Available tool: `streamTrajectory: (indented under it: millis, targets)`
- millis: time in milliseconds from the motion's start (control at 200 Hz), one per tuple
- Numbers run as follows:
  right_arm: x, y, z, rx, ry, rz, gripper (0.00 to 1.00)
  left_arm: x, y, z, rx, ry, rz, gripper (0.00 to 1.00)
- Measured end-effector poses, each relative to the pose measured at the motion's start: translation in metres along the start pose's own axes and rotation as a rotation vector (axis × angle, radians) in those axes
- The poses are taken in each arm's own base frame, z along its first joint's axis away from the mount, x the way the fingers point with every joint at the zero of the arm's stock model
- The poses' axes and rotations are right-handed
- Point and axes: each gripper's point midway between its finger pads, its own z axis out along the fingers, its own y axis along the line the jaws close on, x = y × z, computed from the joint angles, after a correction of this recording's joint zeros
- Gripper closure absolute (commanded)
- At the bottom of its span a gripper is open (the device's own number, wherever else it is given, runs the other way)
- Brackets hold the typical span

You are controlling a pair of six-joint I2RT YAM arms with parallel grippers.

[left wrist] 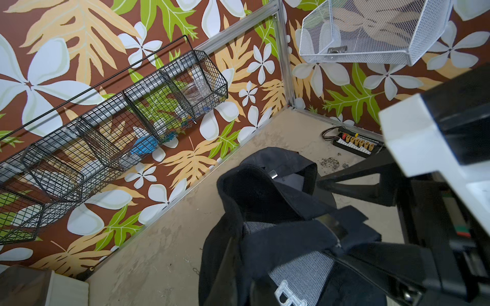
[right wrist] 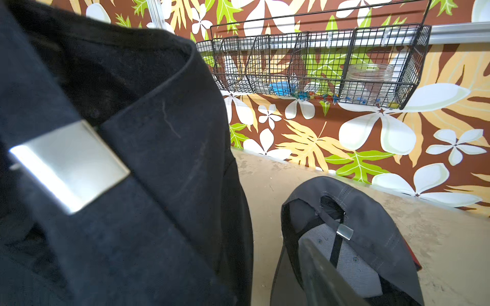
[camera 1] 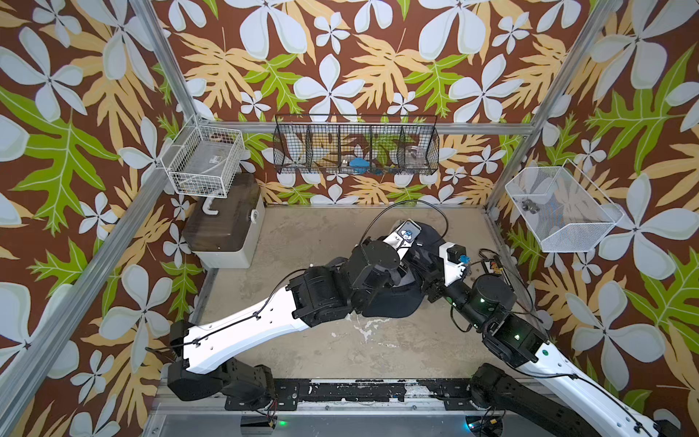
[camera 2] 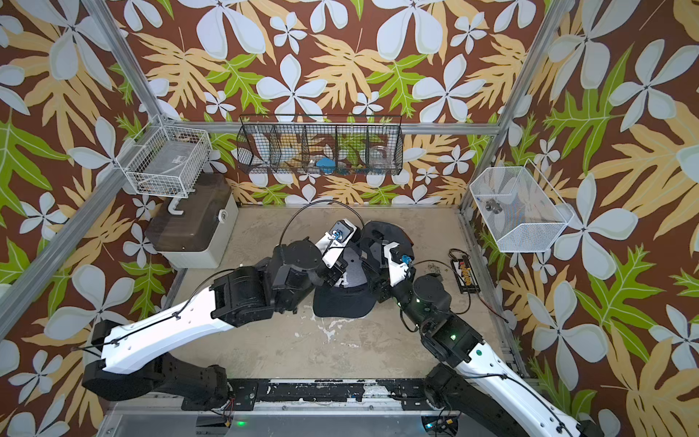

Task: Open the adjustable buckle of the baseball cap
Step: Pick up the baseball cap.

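Observation:
A dark navy baseball cap (camera 2: 342,302) with grey mesh and a white embroidered letter is held up in the air above mid-table. My left gripper (left wrist: 241,288) is shut on the cap's rear side fabric. The cap's strap carries a flat silver buckle (right wrist: 69,164), which looks darker in the left wrist view (left wrist: 332,225). My right gripper (left wrist: 327,217) straddles that strap, one finger on each side, with a gap still showing. In the right wrist view only one finger (right wrist: 320,267) shows; the cloth hides the rest.
A second dark cap (camera 2: 391,230) with its own small silver clip lies just behind. A brown-lidded box (camera 2: 189,234) stands at the back left. A connector board (camera 2: 467,272) with cables lies at the right wall. Wire baskets (camera 2: 321,147) hang on the walls.

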Motion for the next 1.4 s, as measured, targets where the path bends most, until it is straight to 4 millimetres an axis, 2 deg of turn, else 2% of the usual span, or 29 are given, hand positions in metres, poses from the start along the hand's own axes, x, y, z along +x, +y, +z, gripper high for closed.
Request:
streamTrajectory:
  millis: [135, 340, 490, 525, 601, 651, 806, 881, 1001, 1131, 1401]
  targets:
    - [-0.008, -0.001, -0.005, 0.005, -0.028, 0.012, 0.53, 0.0, -0.003, -0.006, 0.013, -0.006, -0.017, 1.0]
    - [-0.021, -0.009, -0.016, 0.045, -0.081, 0.035, 0.54, 0.006, -0.004, -0.017, 0.035, -0.008, -0.048, 1.0]
    - [-0.036, -0.014, -0.026, 0.066, -0.132, 0.052, 0.54, 0.018, -0.01, -0.022, 0.056, 0.006, -0.065, 1.0]
    - [-0.038, -0.015, -0.028, 0.068, -0.141, 0.057, 0.58, 0.021, -0.012, -0.022, 0.061, 0.011, -0.072, 1.0]
    - [-0.044, -0.015, -0.031, 0.065, -0.161, 0.065, 0.75, 0.027, -0.015, -0.023, 0.073, 0.019, -0.078, 1.0]
    - [-0.048, -0.014, -0.033, 0.061, -0.173, 0.071, 0.83, 0.03, -0.019, -0.024, 0.086, 0.023, -0.086, 1.0]
    - [-0.057, -0.01, -0.034, 0.042, -0.188, 0.076, 1.0, 0.044, -0.029, -0.022, 0.107, 0.05, -0.087, 1.0]
    - [-0.06, -0.008, -0.034, 0.029, -0.187, 0.077, 1.0, 0.052, -0.033, -0.022, 0.118, 0.062, -0.09, 1.0]
    - [-0.059, -0.004, -0.033, 0.005, -0.177, 0.07, 1.0, 0.058, -0.038, -0.025, 0.154, 0.07, -0.109, 0.77]
    - [-0.055, 0.001, -0.031, -0.023, -0.159, 0.066, 1.0, 0.047, -0.043, -0.037, 0.238, 0.037, -0.155, 0.61]
    - [-0.034, 0.013, -0.025, -0.087, -0.083, 0.044, 1.0, 0.007, -0.057, -0.071, 0.459, -0.083, -0.234, 0.46]
